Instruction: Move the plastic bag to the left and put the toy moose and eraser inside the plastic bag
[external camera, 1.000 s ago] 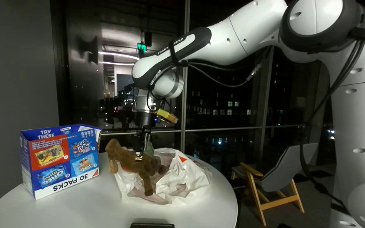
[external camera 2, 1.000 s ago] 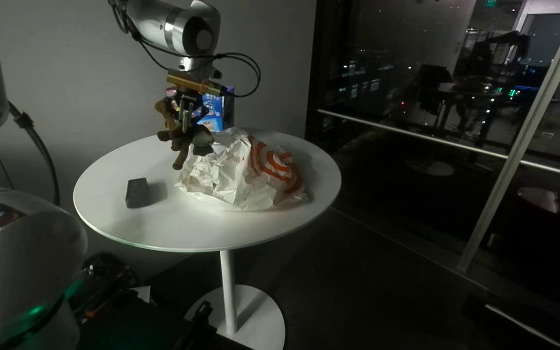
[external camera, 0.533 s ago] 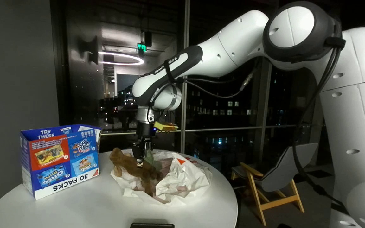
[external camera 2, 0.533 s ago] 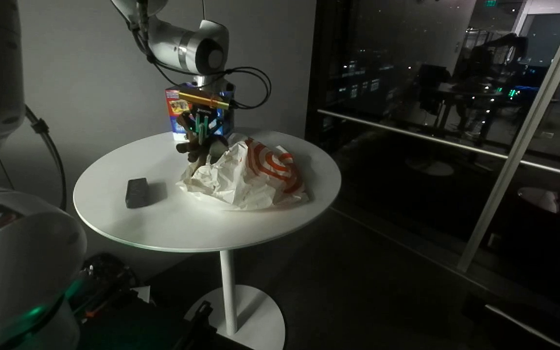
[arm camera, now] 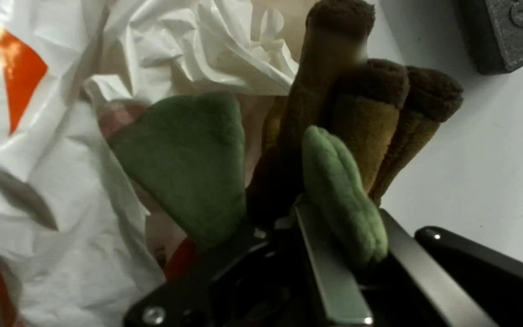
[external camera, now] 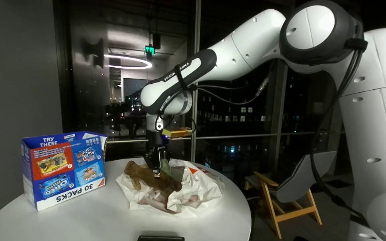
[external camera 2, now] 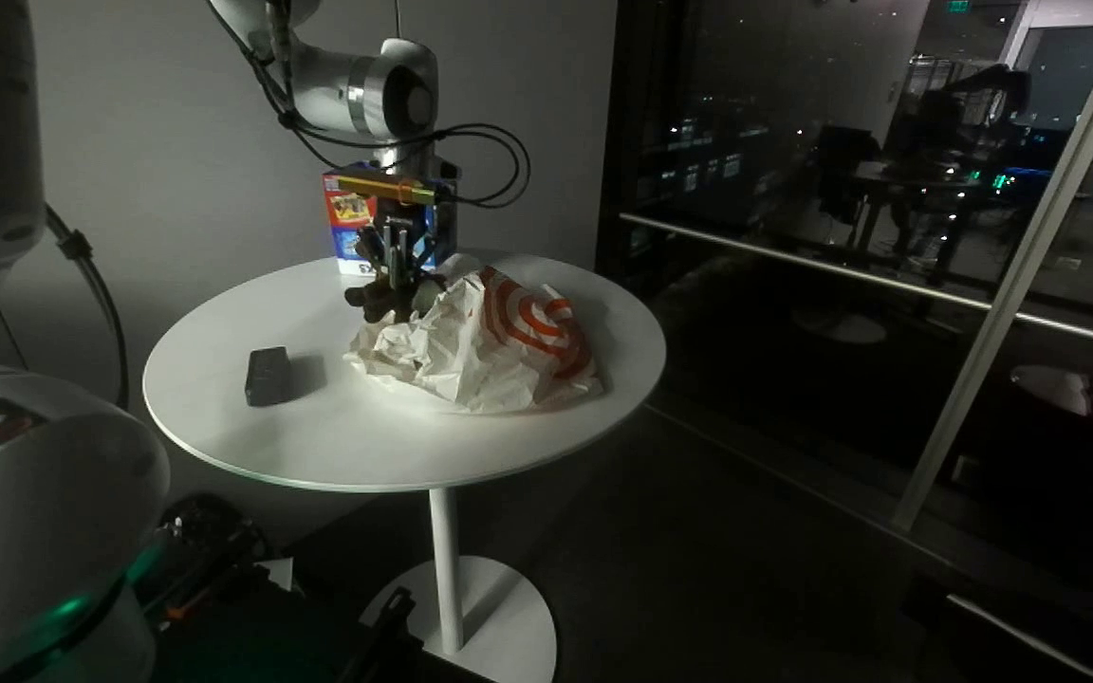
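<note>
The plastic bag (external camera: 201,192) lies crumpled on the table (external camera 2: 338,446) with its mouth slack and gaping, and the toy moose (external camera: 146,175) is held low over that opening, its body down against the bag's loose inner folds, presumably so it can be let go there without anyone lifting the thin plastic. It isn't fully in, though: close up, some brown limbs reach past the bag's edge, over bare tabletop, so I'd guess it wants a nudge toward the bag's middle. The gripper (external camera: 157,175) points down at the bag's mouth, its fingers (arm camera: 334,272) drawn to a narrow gap and pinching the moose's plush; exactly which part of the body, I can't tell. One green flap, an antler I think, hangs over the fingers, while another green flap (arm camera: 189,163) spreads toward the bag's plastic. That hold leaves the limbs free to flop and fold. A dark grey block, most likely the eraser (external camera 2: 268,377), lies near the bag but apart from it, handy for the second load. The printed carton (external camera: 64,170) stands just apart from the bag, seemingly with no part in this.
</note>
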Robot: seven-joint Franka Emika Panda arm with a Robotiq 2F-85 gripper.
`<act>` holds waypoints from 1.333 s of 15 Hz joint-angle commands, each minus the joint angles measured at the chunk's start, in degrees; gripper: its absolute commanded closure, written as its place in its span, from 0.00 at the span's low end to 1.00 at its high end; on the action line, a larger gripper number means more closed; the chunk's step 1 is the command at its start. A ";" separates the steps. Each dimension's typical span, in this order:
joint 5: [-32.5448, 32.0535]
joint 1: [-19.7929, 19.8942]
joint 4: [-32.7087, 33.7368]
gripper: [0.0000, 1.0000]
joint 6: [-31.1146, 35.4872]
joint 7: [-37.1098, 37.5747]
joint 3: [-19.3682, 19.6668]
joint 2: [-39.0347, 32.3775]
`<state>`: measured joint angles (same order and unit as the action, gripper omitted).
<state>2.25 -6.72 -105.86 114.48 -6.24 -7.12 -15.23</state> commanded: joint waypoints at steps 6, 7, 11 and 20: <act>-6.29 -0.81 1.50 0.85 -10.53 6.61 0.95 -1.53; -8.38 -1.24 1.06 0.85 -9.29 8.20 1.27 -1.49; -17.36 -2.48 0.64 0.83 -7.55 12.32 1.78 -2.01; -14.01 -1.39 0.82 0.17 -8.18 9.62 0.65 -1.30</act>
<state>-13.83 -8.18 -105.64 106.82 5.30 -6.47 -17.43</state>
